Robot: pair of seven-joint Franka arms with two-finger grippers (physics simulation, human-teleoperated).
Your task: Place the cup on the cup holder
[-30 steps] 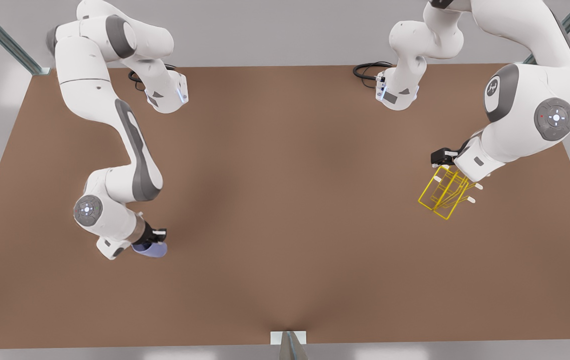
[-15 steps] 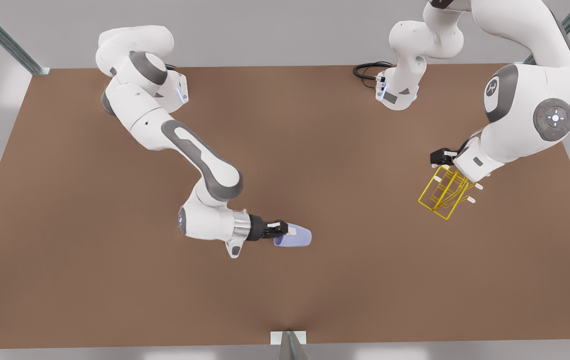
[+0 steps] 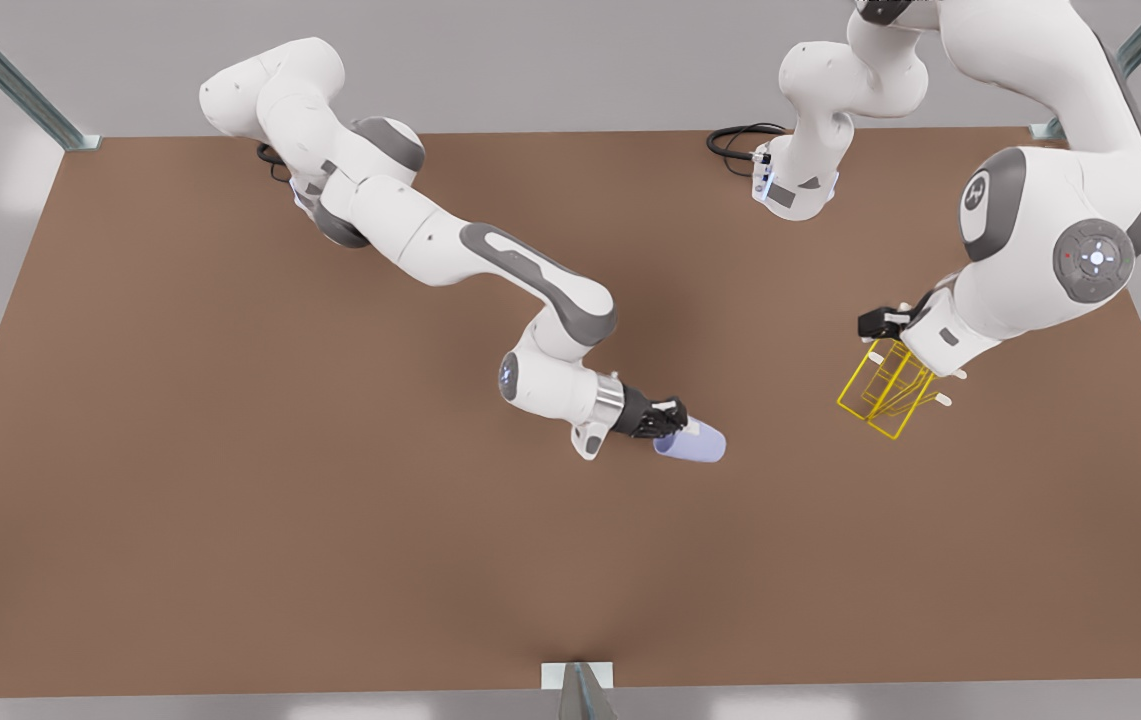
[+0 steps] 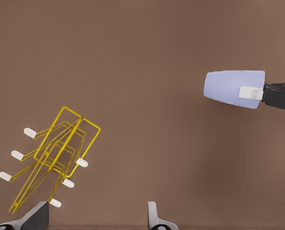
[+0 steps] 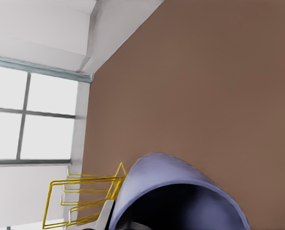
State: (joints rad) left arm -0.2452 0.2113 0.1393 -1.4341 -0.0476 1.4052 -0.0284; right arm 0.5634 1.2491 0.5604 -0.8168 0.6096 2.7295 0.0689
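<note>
The lavender-blue cup (image 3: 695, 442) lies on its side in the air near the table's middle, with my right gripper (image 3: 672, 418) shut on its rim. Up close, the right wrist view looks into the cup (image 5: 181, 182), and the yellow cup holder (image 5: 80, 196) sits beyond it. The cup holder (image 3: 885, 390) stands at the front view's right. My left gripper (image 3: 880, 325) hovers at its far end, open, with its fingers (image 4: 154, 220) wide apart beside the cup holder (image 4: 56, 153). Farther off in that view, the cup (image 4: 231, 87) is carried by the right gripper (image 4: 257, 93).
A brown table (image 3: 230, 500) carries both arms' bases at its far edge, with a black cable (image 3: 735, 140) coiled by one. A metal bracket (image 3: 578, 680) sits at the near edge. Open tabletop separates the cup from the holder.
The right arm has swung the cup from the front view's left to the middle, toward the cup holder, turning it sideways. The left arm has barely shifted.
</note>
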